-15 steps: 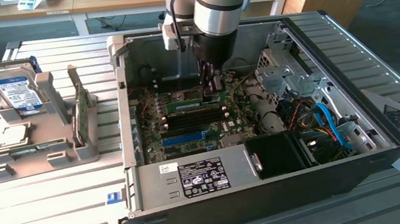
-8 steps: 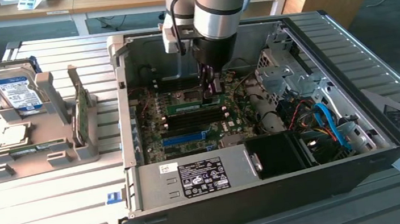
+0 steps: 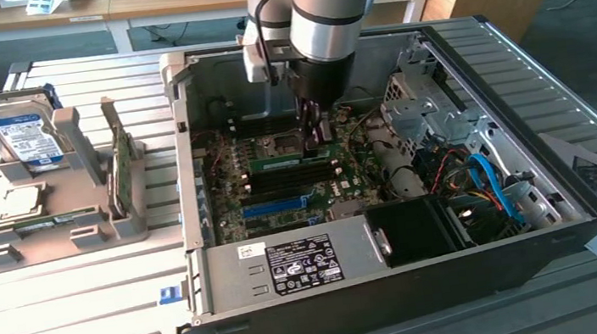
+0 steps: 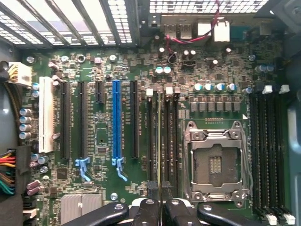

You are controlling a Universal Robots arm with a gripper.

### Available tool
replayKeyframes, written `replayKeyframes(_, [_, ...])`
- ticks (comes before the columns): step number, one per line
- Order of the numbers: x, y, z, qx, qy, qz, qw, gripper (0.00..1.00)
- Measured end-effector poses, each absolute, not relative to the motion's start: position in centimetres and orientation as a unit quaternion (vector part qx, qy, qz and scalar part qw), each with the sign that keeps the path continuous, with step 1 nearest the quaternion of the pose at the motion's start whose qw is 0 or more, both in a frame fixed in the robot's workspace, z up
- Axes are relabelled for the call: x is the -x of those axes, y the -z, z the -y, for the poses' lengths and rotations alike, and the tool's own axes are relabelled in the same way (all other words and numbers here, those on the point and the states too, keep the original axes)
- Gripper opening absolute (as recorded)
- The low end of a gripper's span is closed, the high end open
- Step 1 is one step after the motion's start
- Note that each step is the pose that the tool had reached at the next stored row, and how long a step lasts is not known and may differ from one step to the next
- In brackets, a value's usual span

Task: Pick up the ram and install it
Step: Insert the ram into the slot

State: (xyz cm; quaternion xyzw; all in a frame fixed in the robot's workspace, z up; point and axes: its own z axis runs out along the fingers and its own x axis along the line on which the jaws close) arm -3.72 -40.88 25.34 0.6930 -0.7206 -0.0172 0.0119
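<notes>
Reaching down into the open computer case [image 3: 294,317], the gripper [image 3: 314,135] [image 4: 161,189] was seen clamped on the ram [image 3: 286,159] [image 4: 160,141]. The thin green stick was held on edge along the black memory slots [image 4: 169,136], just beside the processor socket [image 4: 215,162]; whether it was seated could not be told. Further out on the motherboard [image 4: 103,70], a blue expansion slot [image 4: 116,120] was seen. Outside the case, at the exterior view's left, a hard drive [image 3: 27,136] was stood in a grey holder [image 3: 89,218].

Tool [image 4: 161,192] pinches ram [image 4: 160,141] edge-on amid black DIMM slots [image 4: 170,141] on mobo [image 4: 103,70], just beside CPU socket [image 4: 216,162].
</notes>
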Motion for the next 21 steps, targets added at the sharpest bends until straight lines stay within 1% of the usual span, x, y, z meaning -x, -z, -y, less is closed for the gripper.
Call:
replayKeyframes(4, [3.73,-25.34,41.46,-0.693,0.017,0.721,0.012,0.12])
replayKeyframes(16, [3.4,-25.32,41.58,-0.693,0.017,0.721,0.012,0.12])
replayKeyframes(21, [3.4,-24.89,41.59,-0.693,0.017,0.721,0.012,0.12])
